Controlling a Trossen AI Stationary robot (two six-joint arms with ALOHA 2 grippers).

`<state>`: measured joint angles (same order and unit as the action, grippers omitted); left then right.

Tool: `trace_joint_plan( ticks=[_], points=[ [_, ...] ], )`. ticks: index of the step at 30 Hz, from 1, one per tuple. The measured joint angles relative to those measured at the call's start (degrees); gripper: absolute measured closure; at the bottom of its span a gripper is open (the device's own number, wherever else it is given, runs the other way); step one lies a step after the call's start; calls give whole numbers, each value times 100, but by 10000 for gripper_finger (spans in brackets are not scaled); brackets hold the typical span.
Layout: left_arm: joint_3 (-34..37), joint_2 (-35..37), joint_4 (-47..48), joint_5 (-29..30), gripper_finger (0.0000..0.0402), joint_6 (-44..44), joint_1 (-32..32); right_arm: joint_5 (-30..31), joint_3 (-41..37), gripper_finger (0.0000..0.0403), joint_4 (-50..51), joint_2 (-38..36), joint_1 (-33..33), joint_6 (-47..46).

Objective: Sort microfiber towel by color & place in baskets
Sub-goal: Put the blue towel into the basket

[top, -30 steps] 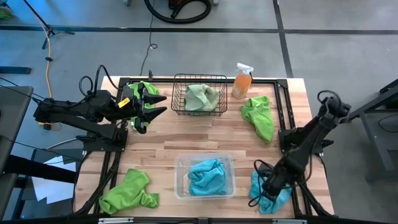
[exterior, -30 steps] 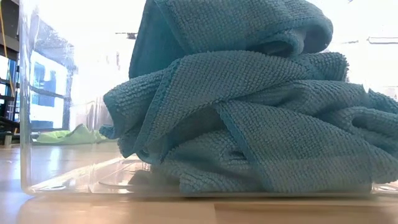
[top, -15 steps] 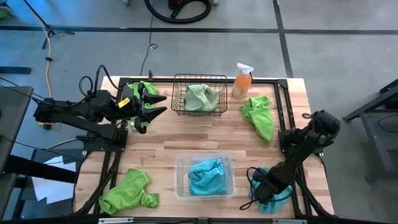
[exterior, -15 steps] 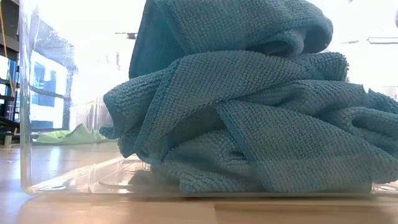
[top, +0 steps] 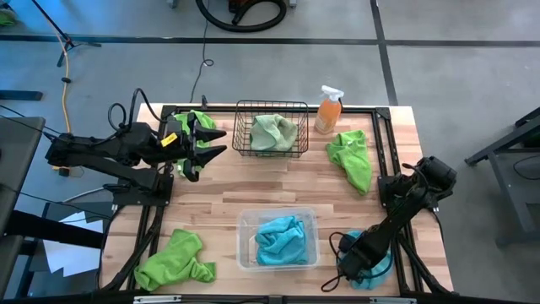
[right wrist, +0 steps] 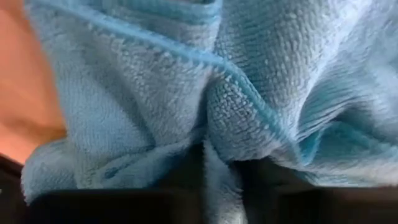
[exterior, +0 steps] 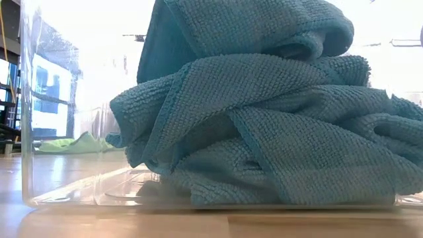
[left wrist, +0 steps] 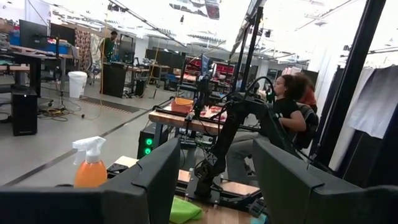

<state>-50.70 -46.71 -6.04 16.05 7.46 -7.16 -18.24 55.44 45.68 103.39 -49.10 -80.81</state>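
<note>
A turquoise microfiber towel (top: 377, 268) lies at the table's near right corner, with my right gripper (top: 350, 263) down on it and shut on its cloth (right wrist: 155, 93). Another turquoise towel (top: 278, 238) (exterior: 264, 112) fills the clear tub (top: 246, 221). A pale sage towel (top: 274, 131) lies in the black wire basket (top: 239, 127). Lime green towels lie on the table at the far right (top: 352, 158), near left (top: 175, 260) and far left (top: 192, 120). My left gripper (top: 215, 141) (left wrist: 214, 168) waits open above the far left. My right gripper pinches a bunched fold of the turquoise towel (right wrist: 208, 152) between its two fingers; several layers gather into the gap. The arm slants down at it from the table's right. The rest of the towel lies on the table.
An orange spray bottle (top: 328, 110) stands at the far edge, right of the wire basket. Bare wood lies between basket and tub. A person sits at a desk beyond the table in the left wrist view (left wrist: 289, 106).
My right gripper has gone down and toward the table's near edge and left, onto the turquoise towel at the near right corner. The towel now shows smaller under the arm.
</note>
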Motion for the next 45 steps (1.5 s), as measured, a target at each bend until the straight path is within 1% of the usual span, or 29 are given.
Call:
trace_joint_plan(
  ticks=[1,5,7,9,12,15,20,23,26,29,31,36,38,40,42,45],
  points=[
    [0,0,20,1,213,2,1,-26,0,377,1,0,0,81],
    [2,2,80,0,213,0,0,-252,-39,390,24,-135,51,341],
    [2,0,78,0,213,0,0,-131,-74,397,38,-415,80,354],
    [2,0,96,0,213,0,2,66,-94,398,127,-873,169,374],
    [2,0,167,0,213,-2,1,280,-63,399,2,-1722,363,553],
    [2,0,214,0,213,-2,0,376,-63,400,-122,-2667,598,975],
    [2,0,211,0,213,-2,0,985,-59,401,-14,-4090,1012,1595],
    [2,0,216,0,213,-2,0,1388,-59,402,23,-4711,1327,2100],
    [2,0,233,0,213,-2,0,1855,-54,402,-199,-5092,1794,2703],
    [2,0,240,0,213,-2,1,2124,-52,402,-676,-5173,2342,3565],
    [2,0,240,0,213,-4,1,2122,-52,402,-1118,-5116,2701,4319],
    [2,0,242,0,213,-2,0,2121,-48,402,-2677,-4682,3564,6468],
    [2,0,242,0,213,-2,2,2129,-48,402,-3368,-4448,3859,7088],
    [2,0,240,0,213,-4,2,2120,-46,402,-4072,-4194,4152,7482],
    [2,0,240,7,213,-1,2,2066,-44,402,-4745,-3945,4408,7648],
    [2,0,247,56,213,126,0,1621,-44,402,-5607,-3612,4730,7677]
  ],
)
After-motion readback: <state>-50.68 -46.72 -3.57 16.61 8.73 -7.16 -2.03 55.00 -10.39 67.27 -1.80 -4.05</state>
